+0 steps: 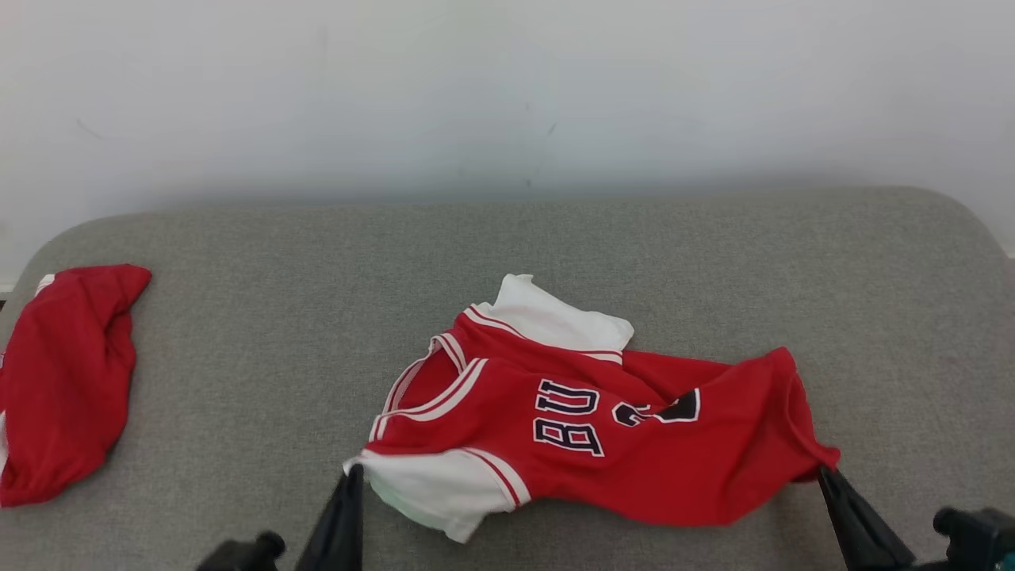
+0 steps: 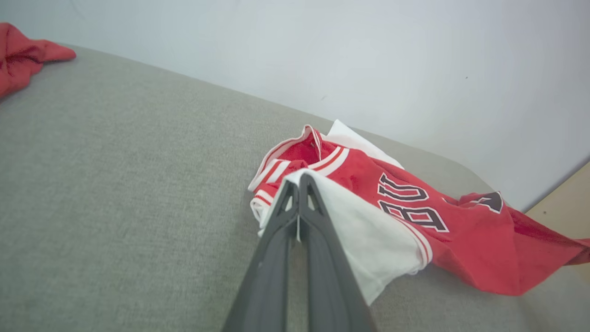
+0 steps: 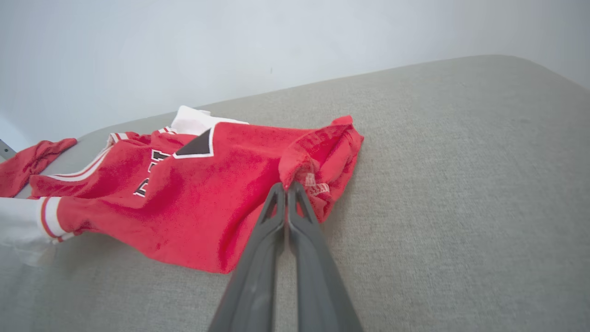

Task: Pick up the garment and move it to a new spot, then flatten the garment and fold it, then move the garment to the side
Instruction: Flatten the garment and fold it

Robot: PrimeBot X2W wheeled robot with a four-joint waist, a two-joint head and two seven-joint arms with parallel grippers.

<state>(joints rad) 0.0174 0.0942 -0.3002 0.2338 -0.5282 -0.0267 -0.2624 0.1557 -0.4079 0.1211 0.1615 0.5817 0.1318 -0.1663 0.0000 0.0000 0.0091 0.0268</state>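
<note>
The garment (image 1: 634,452) is a red jersey with white sleeves, striped trim and dark letters, rumpled across the grey cushion (image 1: 238,357), right of a second red cloth (image 1: 63,381). Its near white sleeve meets the left gripper (image 1: 354,474), fingers pinched together on it; its right hem corner sits in the right gripper (image 1: 825,476), likewise clamped on red fabric

Head view: second red cloth (image 1: 63,381) cut by the frame's left edge, full outline not readable. Garment (image 1: 587,412) lettering: "BU" legible, the remaining characters lost in a fold at centre. Left tool (image 1: 354,471) and right tool (image 1: 825,474) cropped at the bottom edge. Left wrist view: garment runs off the right edge. Right wrist view: white sleeve (image 3: 18,221) cut at the left edge; pinched cloth visible at the closed tool tip.
</note>
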